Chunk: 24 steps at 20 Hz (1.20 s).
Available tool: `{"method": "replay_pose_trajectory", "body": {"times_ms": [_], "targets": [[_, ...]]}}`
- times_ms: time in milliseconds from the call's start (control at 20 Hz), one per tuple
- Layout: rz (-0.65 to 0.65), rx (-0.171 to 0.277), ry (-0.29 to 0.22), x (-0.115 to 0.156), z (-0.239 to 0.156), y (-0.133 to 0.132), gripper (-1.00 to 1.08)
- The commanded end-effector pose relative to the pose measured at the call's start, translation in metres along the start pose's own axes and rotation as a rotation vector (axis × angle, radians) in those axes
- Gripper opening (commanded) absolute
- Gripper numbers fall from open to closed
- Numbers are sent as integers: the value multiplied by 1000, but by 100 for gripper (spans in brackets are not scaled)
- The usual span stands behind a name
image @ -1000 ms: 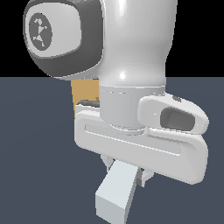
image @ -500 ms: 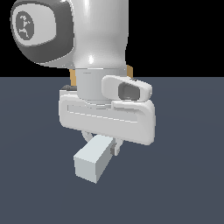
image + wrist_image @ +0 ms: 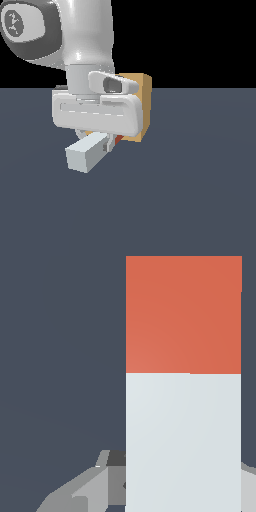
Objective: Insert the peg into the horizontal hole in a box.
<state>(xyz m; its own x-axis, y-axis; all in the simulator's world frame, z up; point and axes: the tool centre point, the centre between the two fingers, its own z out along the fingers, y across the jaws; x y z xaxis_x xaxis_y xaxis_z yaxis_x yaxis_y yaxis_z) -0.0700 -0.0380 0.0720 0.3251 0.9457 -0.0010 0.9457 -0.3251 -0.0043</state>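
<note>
Nearest in the exterior view is the pale end of the peg (image 3: 86,154), a square grey-white bar that juts toward the camera and down to that view's left, clear of the dark floor (image 3: 200,190). Farther back along the bar the gripper (image 3: 102,142) is clamped on it, its fingers (image 3: 106,145) pressed against the sides, under the broad white hand of the arm (image 3: 85,40). Just past the fingers a sliver of the peg's orange-red end shows, close against the lower front of the box (image 3: 142,107). The box, tan, stands behind the hand and is mostly hidden by it; its hole cannot be seen. In the wrist view the peg (image 3: 183,406) fills much of the frame, white then orange-red, with a finger (image 3: 90,488) at its side.
</note>
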Motion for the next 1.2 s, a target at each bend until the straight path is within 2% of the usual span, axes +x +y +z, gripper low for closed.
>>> {"method": "replay_pose_trajectory", "body": {"times_ms": [0, 400, 1150], "targets": [[-10, -4, 1, 6, -6, -12, -100], [-29, -4, 1, 18, -15, -35, -100], [-32, -3, 1, 20, -15, -37, -100]]}}
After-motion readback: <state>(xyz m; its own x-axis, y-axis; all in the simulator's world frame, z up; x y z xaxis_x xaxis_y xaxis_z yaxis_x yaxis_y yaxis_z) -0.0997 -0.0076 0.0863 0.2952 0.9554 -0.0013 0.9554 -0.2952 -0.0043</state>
